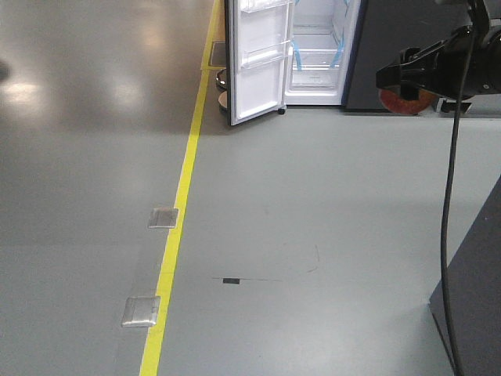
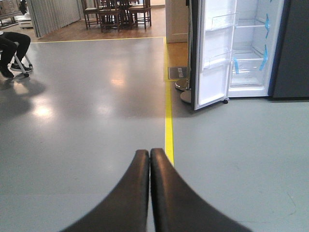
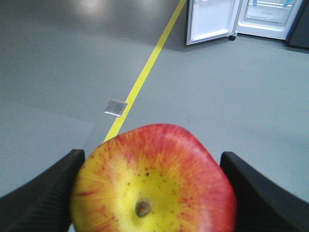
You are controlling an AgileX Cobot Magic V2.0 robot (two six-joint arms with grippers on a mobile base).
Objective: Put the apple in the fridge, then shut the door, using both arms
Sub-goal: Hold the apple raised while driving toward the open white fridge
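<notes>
The red and yellow apple [image 3: 154, 183] fills the right wrist view, clamped between the two black fingers of my right gripper [image 3: 152, 186], stem dimple toward the camera. From the front, that gripper [image 1: 407, 82] hangs at the upper right with the apple [image 1: 403, 102] showing red beneath it. The fridge [image 1: 321, 55] stands far ahead, white inside, with blue tape on its shelves. Its door [image 1: 258, 63] is swung wide open to the left. My left gripper [image 2: 149, 154] is shut with nothing in it, pointing over the grey floor toward the fridge [image 2: 251, 53] and door [image 2: 212, 53].
A yellow floor line [image 1: 184, 196] runs toward the fridge's left side, with two metal floor plates [image 1: 163, 217] beside it. Grey floor lies between me and the fridge. A seated person [image 2: 12, 50] and chairs [image 2: 116, 12] are far left. A black cable [image 1: 448, 196] hangs at right.
</notes>
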